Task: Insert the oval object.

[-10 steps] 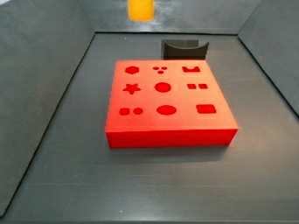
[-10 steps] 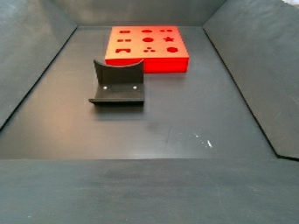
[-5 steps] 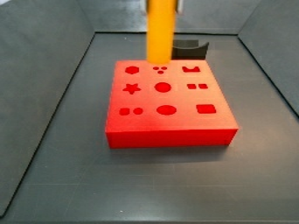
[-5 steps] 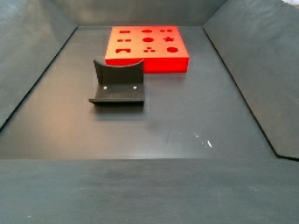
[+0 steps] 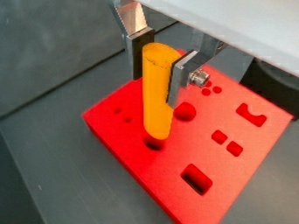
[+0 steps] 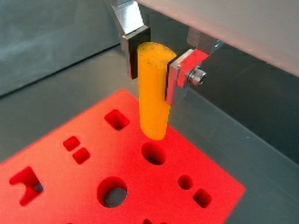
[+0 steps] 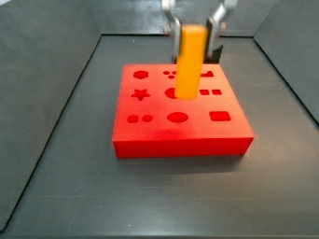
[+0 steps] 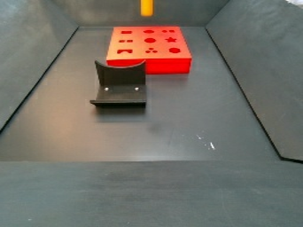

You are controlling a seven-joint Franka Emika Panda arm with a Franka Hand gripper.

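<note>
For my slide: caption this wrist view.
Gripper holds the long orange-yellow oval peg upright above the red block with shaped holes.

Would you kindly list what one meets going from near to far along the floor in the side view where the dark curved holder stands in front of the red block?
Dark grey curved holder → red block → orange-yellow oval peg, held upright in the gripper above the block at the far end.

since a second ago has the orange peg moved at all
Yes. Held upright in the gripper, the oval object has come down: in a side view it was high above the dark holder, and now its lower end hangs over the red block.
</note>
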